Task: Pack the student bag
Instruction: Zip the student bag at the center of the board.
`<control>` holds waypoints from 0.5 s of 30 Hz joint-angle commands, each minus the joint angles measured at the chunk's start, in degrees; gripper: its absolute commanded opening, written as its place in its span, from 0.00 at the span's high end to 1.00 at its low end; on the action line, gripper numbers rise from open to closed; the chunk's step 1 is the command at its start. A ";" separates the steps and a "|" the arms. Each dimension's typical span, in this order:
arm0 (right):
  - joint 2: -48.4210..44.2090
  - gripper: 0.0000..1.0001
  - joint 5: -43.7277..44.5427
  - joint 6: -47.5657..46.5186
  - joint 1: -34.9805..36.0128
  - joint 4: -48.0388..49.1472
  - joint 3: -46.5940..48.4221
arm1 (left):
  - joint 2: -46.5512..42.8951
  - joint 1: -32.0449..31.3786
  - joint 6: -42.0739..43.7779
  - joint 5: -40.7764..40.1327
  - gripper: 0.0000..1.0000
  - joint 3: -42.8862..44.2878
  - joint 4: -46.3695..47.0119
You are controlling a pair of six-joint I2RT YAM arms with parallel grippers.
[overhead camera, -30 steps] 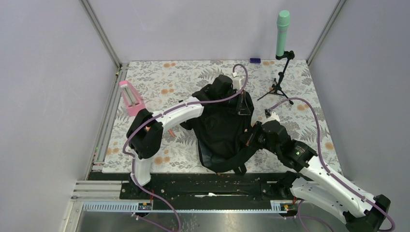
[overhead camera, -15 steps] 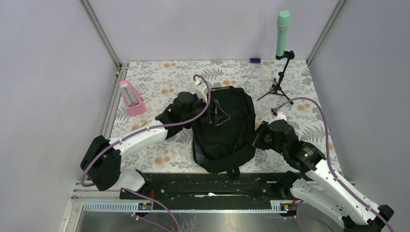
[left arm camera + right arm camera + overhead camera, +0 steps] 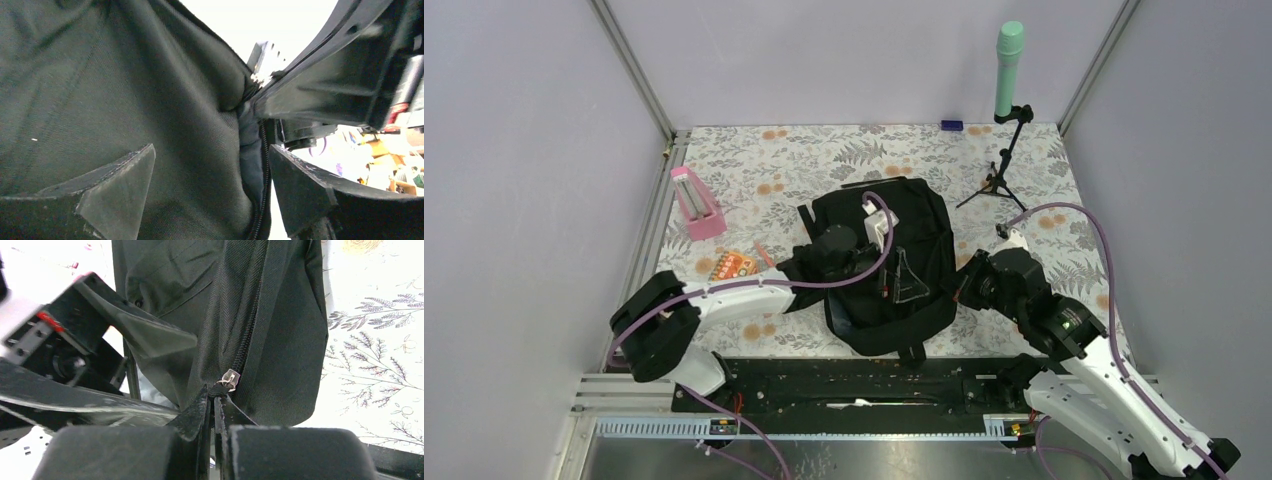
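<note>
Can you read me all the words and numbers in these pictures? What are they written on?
No text here can be read.
Orange packet: it has some printing, but it is too small and blurred to read.
Student bag: no label or brand shows in any view.
Pink holder and green tube: no writing can be seen.

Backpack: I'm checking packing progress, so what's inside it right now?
Only black fabric and a strip of grey lining show at the opening of the backpack, where the left end effector sits. No packed items are visible; fabric covers the rest of the interior.
</note>
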 commanded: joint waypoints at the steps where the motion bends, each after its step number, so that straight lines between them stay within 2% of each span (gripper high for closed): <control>1: -2.08 1.00 4.09 0.19 -0.49 6.01 1.82 | 4.04 -3.43 -0.18 0.11 0.15 2.97 3.50; 3: -1.84 1.00 5.19 -0.22 -0.68 6.95 1.24 | 6.43 -4.42 1.03 -2.06 0.24 4.37 1.21; 4: -1.58 1.00 5.50 -0.75 -0.83 7.70 1.01 | 7.45 -4.52 1.09 -2.93 0.39 5.23 -0.25; 5: -1.25 1.00 5.88 -1.33 -1.31 8.18 0.96 | 8.06 -4.53 1.02 -4.04 0.62 5.86 -1.76; 7: -0.20 1.00 7.17 -3.36 -2.34 8.94 1.22 | 7.19 -4.56 2.07 -7.67 0.85 6.41 -4.82; 8: 0.48 1.00 7.92 -4.45 -2.98 9.06 1.41 | 5.72 -4.58 3.17 -9.69 0.91 6.39 -6.40; 12: 3.79 1.00 5.05 -7.06 -8.12 12.19 1.39 | -1.14 -4.54 8.45 -16.09 1.00 6.49 -12.53; 15: 6.91 1.00 -1.91 -7.70 -12.31 15.50 2.39 | -3.25 -4.54 11.85 -14.81 1.00 8.77 -18.94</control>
